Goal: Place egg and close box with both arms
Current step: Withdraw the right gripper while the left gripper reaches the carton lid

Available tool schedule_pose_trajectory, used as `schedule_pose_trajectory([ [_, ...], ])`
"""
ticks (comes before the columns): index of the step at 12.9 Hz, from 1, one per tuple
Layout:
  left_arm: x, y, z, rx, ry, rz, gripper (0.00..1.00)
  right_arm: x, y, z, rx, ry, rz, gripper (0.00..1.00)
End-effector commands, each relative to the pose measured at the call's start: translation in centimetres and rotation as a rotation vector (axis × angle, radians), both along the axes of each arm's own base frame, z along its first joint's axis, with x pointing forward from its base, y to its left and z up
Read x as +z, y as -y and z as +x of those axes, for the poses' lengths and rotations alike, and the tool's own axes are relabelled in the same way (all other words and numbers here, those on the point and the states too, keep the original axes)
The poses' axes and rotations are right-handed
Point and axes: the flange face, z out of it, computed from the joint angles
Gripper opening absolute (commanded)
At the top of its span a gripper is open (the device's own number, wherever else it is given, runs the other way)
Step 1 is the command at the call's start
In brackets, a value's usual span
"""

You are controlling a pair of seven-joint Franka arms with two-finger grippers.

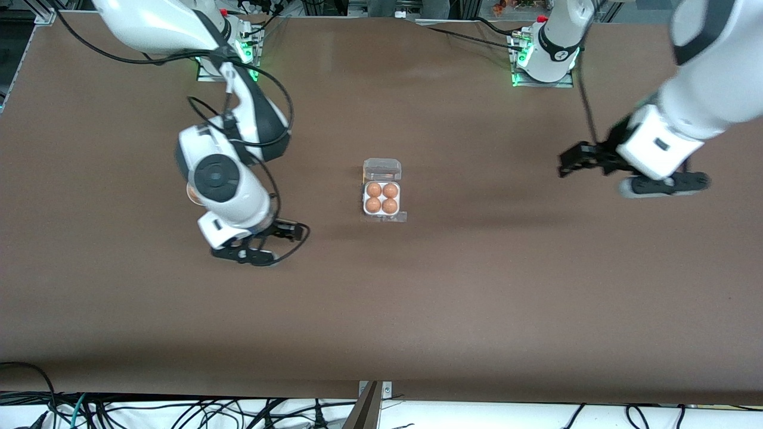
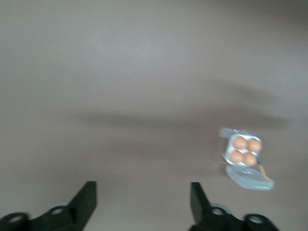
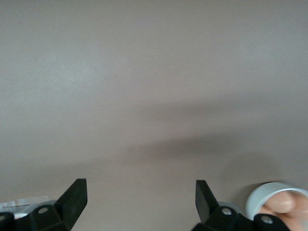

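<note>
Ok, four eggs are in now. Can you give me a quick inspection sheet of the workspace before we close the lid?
Surface: brown table, bare around the box.
Job's things: box mid-table, four eggs filling its cells; lid open, not yet closed.
Clutter: white bowl holding several eggs, beside the right gripper.
Grippers: right gripper open, over the table toward the right arm's end; left gripper open, over the table toward the left arm's end. Neither touches the box.
Cables: black cables looping along the right arm; more below the table's near edge.
Surroundings: arm bases with green lights.
</note>
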Motion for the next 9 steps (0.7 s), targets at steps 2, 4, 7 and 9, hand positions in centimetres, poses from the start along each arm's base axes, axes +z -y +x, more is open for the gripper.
schedule_pose_trajectory([
  [2,-1.8,10.2,-2.7,0.121,-0.143,-0.059,0.37,6.2,8.4,-0.8,0.047,0.017,0.004,1.0],
  [4,-5.1,15.2,-4.1,0.182,-0.229,-0.023,0.2,8.7,12.0,-2.1,0.087,0.03,-0.006,1.0],
  [7,-10.2,22.1,-7.2,0.1,-0.293,0.043,0.14,13.6,17.2,-5.8,0.04,0.054,-0.027,1.0],
  [9,-12.6,25.4,-8.7,0.067,-0.332,0.057,0.14,16.7,19.3,-8.1,-0.017,0.004,0.001,1.0],
])
